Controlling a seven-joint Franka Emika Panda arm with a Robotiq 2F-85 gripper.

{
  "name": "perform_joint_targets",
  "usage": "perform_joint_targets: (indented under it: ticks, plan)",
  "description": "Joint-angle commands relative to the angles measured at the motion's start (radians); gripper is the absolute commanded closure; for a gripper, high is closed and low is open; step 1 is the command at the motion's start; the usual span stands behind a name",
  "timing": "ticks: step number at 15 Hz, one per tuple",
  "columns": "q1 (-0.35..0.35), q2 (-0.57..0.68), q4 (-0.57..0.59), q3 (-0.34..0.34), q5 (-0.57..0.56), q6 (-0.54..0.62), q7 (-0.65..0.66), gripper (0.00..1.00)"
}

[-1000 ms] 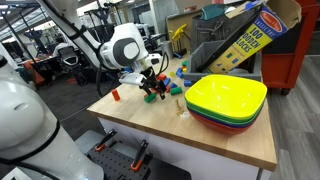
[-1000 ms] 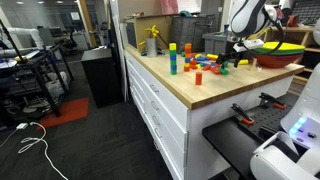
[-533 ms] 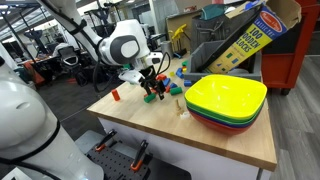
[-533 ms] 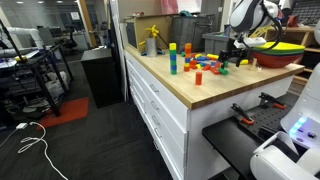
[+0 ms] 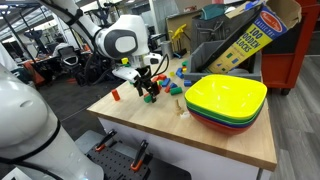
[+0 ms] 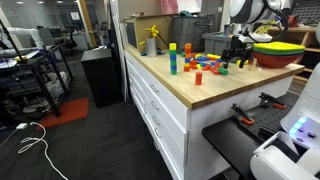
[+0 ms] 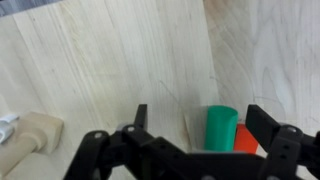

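Green cylinder (image 7: 221,127), perhaps red block (image 7: 247,139), under tool (image 7: 201,118)

Bright overhead light — soft, low-resolution

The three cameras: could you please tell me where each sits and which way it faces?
An exterior view: off a corner of the table, facing the stacked bowls; arm and open gripper show.
An exterior view: beside the drawers, looking along the table; gripper at the far end.
Wrist view: straight down on a green block; fingers show.
Both exterior views share gripper and bowls.
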Motion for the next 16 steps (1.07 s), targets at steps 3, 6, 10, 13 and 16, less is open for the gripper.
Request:
perform_joint_targets:
  ticks: [3,6,10,13,16]
  plan:
    - [0.031,-0.047,-0.005,-0.018,0.052,-0.07,-0.05,0.0]
    - [0.047,-0.036,-0.006,-0.006,0.056,-0.04,-0.034,0.0]
    - [0.064,0.0,0.0,0.006,0.054,-0.011,-0.02,0.0]
    - [0.073,0.026,0.0,0.011,0.051,0.02,-0.011,0.0]
    - [0.079,0.05,0.0,0.015,0.056,0.046,-0.007,0.0]
